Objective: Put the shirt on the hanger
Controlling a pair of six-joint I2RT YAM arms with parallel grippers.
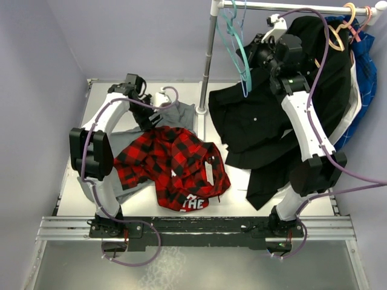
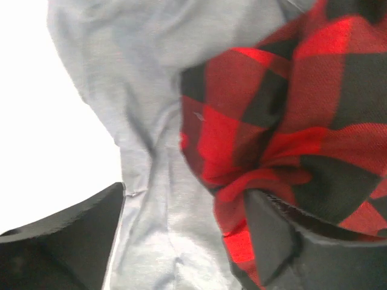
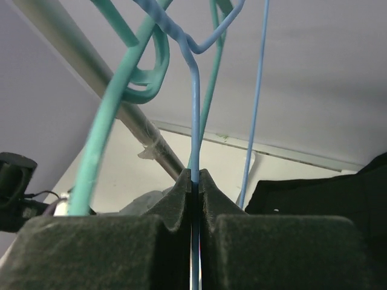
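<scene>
top external view: a white table (image 1: 75,181) fills the space beyond the arm bases. a pole (image 1: 208,60) rises from its far side to a rail (image 1: 290,6) across the upper right. a black shirt (image 1: 254,127) drapes from near the rail down over the right half of the table.

the shirt (image 1: 175,163) lies crumpled on the left half of the table, toward the near edge, well apart from the rail. white letters (image 1: 193,202) show at its near hem. its far side overlaps a grey shirt (image 1: 178,115), which lies flat behind and partly under it.

a teal hanger (image 1: 239,54) hangs on the rail just right of the pole, and a tan hanger (image 1: 338,30) hooks on farther right.

in the right wrist view the hanger (image 3: 195,121) hangs as a thin wire beside the teal hanger. the right gripper (image 3: 195,181) has its fingers pressed together on the hanger's wire just below the twisted neck.

in the left wrist view the left gripper (image 2: 184,205) is spread wide, low over the cloth. one finger sits over the grey shirt. the other finger (image 2: 272,241) rests against a bunched fold of the shirt. nothing is pinched between them.
</scene>
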